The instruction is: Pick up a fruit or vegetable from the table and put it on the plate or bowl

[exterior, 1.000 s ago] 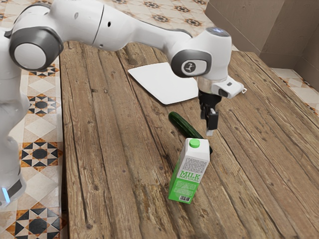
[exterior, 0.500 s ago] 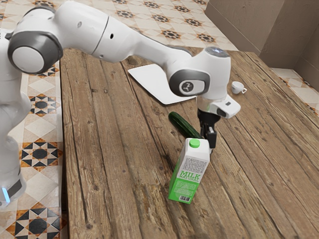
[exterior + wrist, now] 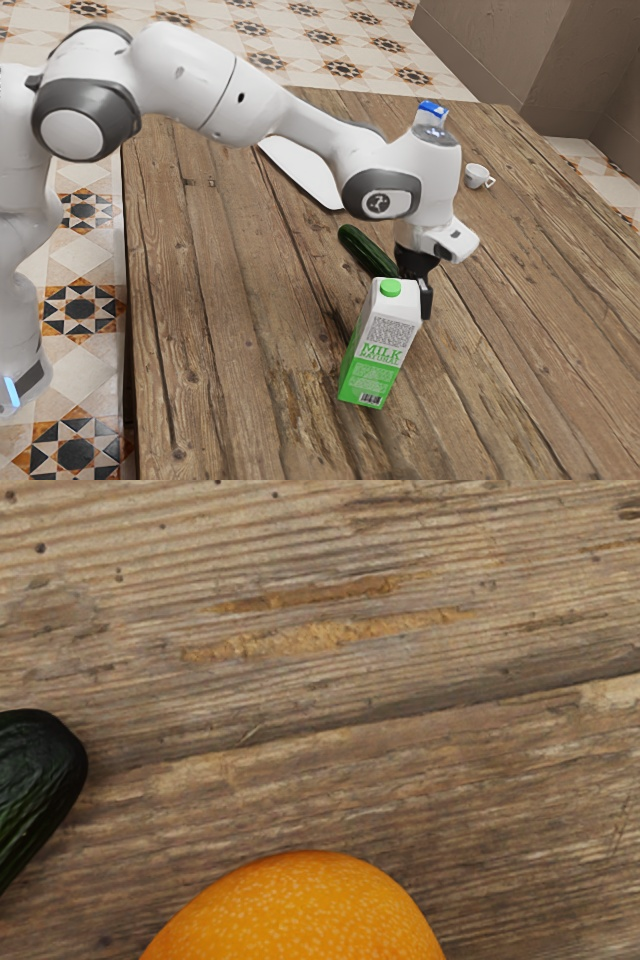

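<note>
Exterior view, near to far.

Milk carton [image 3: 380, 345], green and white, is nearest the camera. It stands upright on the wood table [image 3: 220, 330], green cap on top.

Gripper [image 3: 423, 303] is at the carton's 1 o'clock, just behind its top corner, low over the table and pointing down. How wide it stands: can't tell, the carton and cucumber hide part of it.

Cucumber [image 3: 366, 248] lies flat at the carton's 12 o'clock, its long axis running 10 to 4 o'clock. Its near end goes behind the carton's cap, just beside the gripper.

White plate [image 3: 305, 175] is farther back, at the cucumber's 11 o'clock, flat on the table. The arm [image 3: 250, 90] crosses over most of it.

Small white cup [image 3: 478, 177] is at the gripper's 1 o'clock, well apart from it, handle toward 3 o'clock.

Blue-capped container [image 3: 431, 112] pokes up behind the arm's wrist, farthest back. Can't tell what it is.

Wrist view: an orange [image 3: 300, 910] sits on the table directly under the hand, pebbled skin. The cucumber's dark rounded end is near the orange, not touching, with bare wood between them.

Orange and cucumber are both on the table, neither on the plate.
</note>
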Robot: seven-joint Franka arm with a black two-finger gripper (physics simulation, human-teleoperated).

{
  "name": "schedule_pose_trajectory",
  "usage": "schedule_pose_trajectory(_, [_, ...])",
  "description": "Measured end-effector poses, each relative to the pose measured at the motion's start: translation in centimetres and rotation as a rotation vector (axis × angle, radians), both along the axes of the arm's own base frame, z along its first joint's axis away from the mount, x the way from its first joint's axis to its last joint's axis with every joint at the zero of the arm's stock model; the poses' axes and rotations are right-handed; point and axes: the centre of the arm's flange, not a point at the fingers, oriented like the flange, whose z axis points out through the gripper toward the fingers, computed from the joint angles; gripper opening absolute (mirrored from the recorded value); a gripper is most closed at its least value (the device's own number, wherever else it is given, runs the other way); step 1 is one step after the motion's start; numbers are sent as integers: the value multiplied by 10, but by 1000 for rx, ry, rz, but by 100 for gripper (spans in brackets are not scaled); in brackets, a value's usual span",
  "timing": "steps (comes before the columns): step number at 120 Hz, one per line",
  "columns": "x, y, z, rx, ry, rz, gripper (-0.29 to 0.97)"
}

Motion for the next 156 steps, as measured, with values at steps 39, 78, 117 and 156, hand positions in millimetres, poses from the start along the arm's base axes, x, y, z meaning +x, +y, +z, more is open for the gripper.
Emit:
schedule_pose_trajectory(39, [3,-1,-17,0,20,8,68])
schedule_pose_trajectory(78, [7,0,-37,9,48,17,68])
schedule_pose_trajectory(117, [8,1,-46,5,62,25,48])
schedule_pose_trajectory(156, [9,-1,-6,-16,-3,17,42])
